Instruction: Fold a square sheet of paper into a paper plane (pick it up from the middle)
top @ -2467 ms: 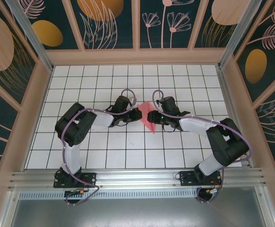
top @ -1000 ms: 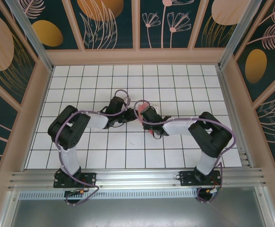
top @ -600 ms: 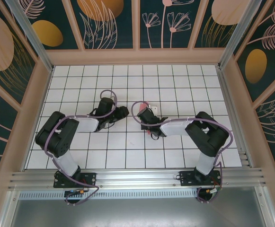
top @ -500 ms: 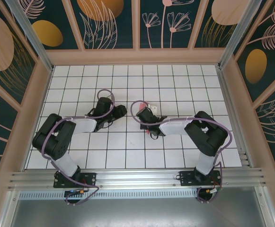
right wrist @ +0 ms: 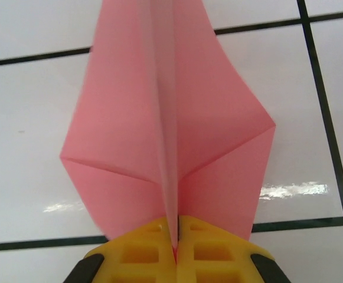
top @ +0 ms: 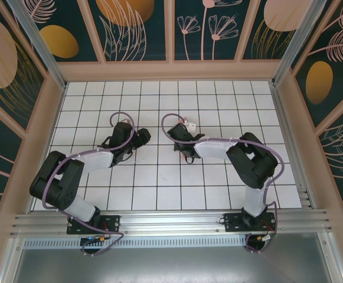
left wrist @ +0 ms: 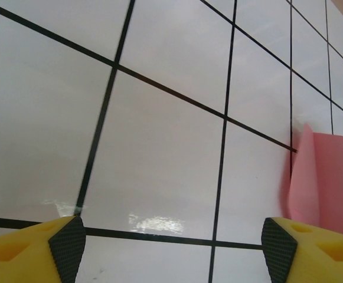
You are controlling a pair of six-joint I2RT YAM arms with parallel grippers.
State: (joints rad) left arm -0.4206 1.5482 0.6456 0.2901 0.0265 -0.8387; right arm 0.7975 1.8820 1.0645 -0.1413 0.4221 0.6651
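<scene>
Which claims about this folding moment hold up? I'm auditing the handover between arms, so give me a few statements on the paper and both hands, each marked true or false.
1. The right hand is shut on the salmon-pink folded paper, pinching its centre ridge. True.
2. The left hand grips the same paper. False: its fingers stand wide apart, and the paper sits off to one side, not between them.
3. The paper is a flat, uncreased square. False: it shows diagonal folds and a raised centre ridge.
4. Between the left hand's fingers lies bare white grid-tiled table. True.
</scene>
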